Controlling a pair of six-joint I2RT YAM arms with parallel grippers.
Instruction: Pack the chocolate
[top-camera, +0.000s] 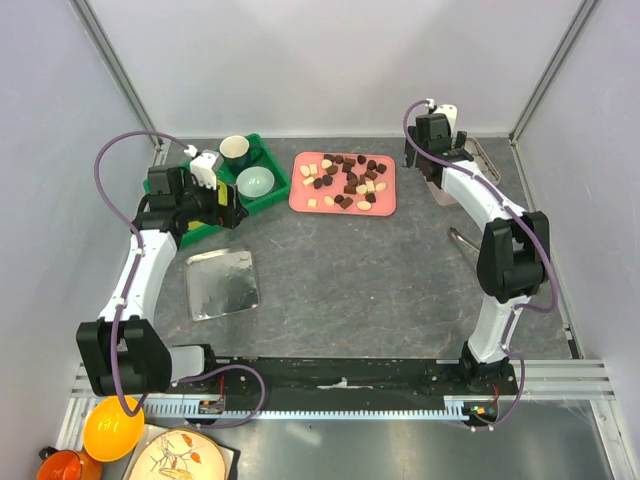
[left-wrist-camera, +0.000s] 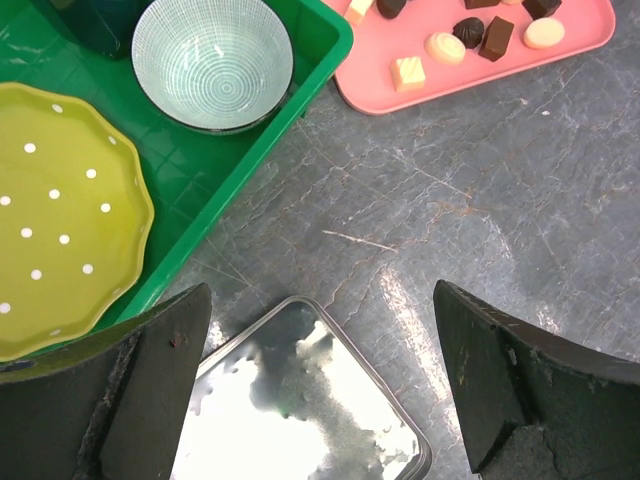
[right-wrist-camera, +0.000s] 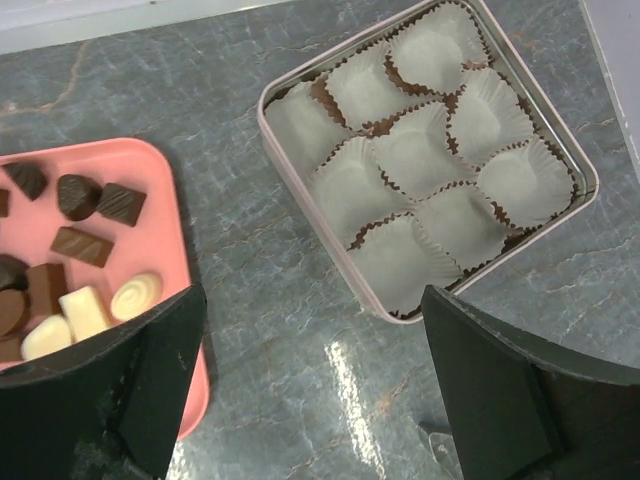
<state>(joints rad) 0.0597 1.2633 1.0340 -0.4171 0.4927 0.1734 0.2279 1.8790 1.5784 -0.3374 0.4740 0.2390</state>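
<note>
While bare table (top-camera: 400, 270) is lying at six o'clock of the chocolate (top-camera: 345, 180), both the left gripper (left-wrist-camera: 320, 390) and right gripper (right-wrist-camera: 315, 385) are gaping wide, holding nothing.

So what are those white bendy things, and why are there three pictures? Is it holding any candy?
They are two robot arms, fixed at the near edge of a table. The big picture comes from a camera above and behind them. The other two come from small cameras on the wrists, so the dark shapes at the bottom are each pincer's own fingers.

The left pincer hangs over a shiny lid, beside a green bin holding a yellow plate and a striped bowl. The right pincer hangs near a tin full of empty paper cups.

On the pink tray lie the chocolates, brown and cream.

Both pincers are open and hold nothing. No chocolate is in the tin yet.
</note>
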